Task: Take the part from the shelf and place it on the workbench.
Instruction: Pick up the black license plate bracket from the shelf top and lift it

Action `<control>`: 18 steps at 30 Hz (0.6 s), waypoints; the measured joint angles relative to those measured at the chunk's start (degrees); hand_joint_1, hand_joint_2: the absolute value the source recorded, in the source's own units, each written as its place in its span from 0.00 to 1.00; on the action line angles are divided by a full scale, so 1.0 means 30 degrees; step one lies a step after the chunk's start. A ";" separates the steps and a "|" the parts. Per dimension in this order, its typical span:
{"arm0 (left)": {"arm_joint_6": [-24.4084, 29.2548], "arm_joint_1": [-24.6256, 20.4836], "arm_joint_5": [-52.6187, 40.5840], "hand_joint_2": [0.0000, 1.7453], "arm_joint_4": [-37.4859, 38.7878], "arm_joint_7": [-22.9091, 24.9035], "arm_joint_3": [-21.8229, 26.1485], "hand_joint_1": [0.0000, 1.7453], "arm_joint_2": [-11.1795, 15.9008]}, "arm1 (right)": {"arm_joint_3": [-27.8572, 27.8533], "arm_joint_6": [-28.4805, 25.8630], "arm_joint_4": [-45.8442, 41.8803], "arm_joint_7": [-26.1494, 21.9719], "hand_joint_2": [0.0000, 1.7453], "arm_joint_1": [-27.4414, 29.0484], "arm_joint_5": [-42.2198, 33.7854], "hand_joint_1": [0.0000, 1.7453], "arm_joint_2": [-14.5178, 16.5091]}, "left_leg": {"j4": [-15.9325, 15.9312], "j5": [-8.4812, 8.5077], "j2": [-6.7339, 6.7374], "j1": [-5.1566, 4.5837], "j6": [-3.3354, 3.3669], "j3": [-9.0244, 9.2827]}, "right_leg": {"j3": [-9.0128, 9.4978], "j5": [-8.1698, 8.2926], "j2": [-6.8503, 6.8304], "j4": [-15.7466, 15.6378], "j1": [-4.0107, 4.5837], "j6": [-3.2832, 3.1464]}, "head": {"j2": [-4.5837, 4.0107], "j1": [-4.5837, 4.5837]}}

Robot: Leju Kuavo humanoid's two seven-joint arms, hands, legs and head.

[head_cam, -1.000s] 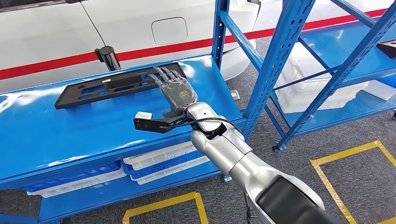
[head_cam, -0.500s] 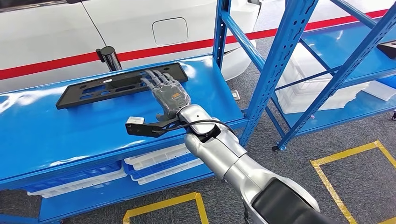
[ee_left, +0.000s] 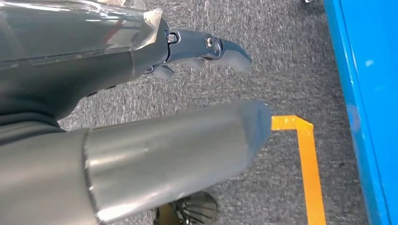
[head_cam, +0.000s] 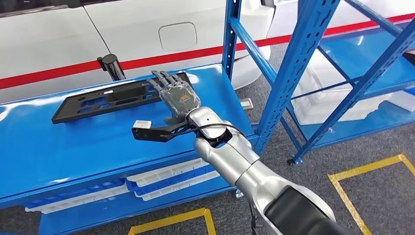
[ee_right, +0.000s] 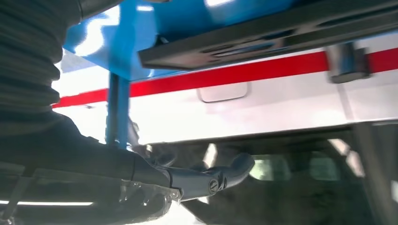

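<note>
A glossy blue workbench (head_cam: 73,147) stands in front of a white vehicle body (head_cam: 147,34) behind a red barrier belt, with a blue steel shelf rack (head_cam: 303,54) to its right on grey carpet marked with yellow tape (head_cam: 372,164). The part, a long flat black plastic panel (head_cam: 103,98) with cut-outs, lies flat on the far portion of the workbench top. The right hand (head_cam: 177,97) is extended over the panel's right end, fingers straight and spread, palm down; whether the fingertips touch the panel cannot be determined. The left hand (ee_left: 155,108) hangs above the carpet beside the blue bench edge, fingers loosely extended, holding nothing. White trays (head_cam: 171,171) sit on the lower bench level.
</note>
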 joint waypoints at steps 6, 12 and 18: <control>-0.0151 -0.0093 0.0009 0.00 -0.0011 -0.0164 0.0031 0.00 -0.0087 | -0.0459 0.0115 -0.0162 -0.0026 1.00 -0.0193 0.0036 0.00 -0.0073 | 0.4703 -0.0924 0.0061 0.0102 -0.0317 -0.3052 | 0.0883 -0.0415 0.0146 -0.0039 0.0007 -0.0875 | -0.0002 -0.0076; -0.0328 -0.0055 0.0116 0.00 -0.0009 -0.0402 0.0091 0.00 -0.0052 | -0.0701 0.0169 -0.0104 -0.0035 1.00 -0.0188 0.0069 0.00 -0.0120 | 0.1872 0.1848 0.0069 -0.0240 0.0451 -0.3890 | 0.1975 -0.1292 0.0383 -0.0085 0.0361 -0.0986 | -0.0002 -0.0055; -0.0377 -0.0124 0.0128 0.00 -0.0016 -0.0566 0.0264 0.00 -0.0002 | -0.0992 -0.0009 0.0007 -0.0060 1.00 -0.0191 0.0164 0.00 -0.0275 | 0.0606 0.2773 -0.0027 -0.0594 0.0316 -0.3344 | 0.2081 -0.1635 0.0347 -0.0130 0.0480 -0.0718 | -0.0002 -0.0043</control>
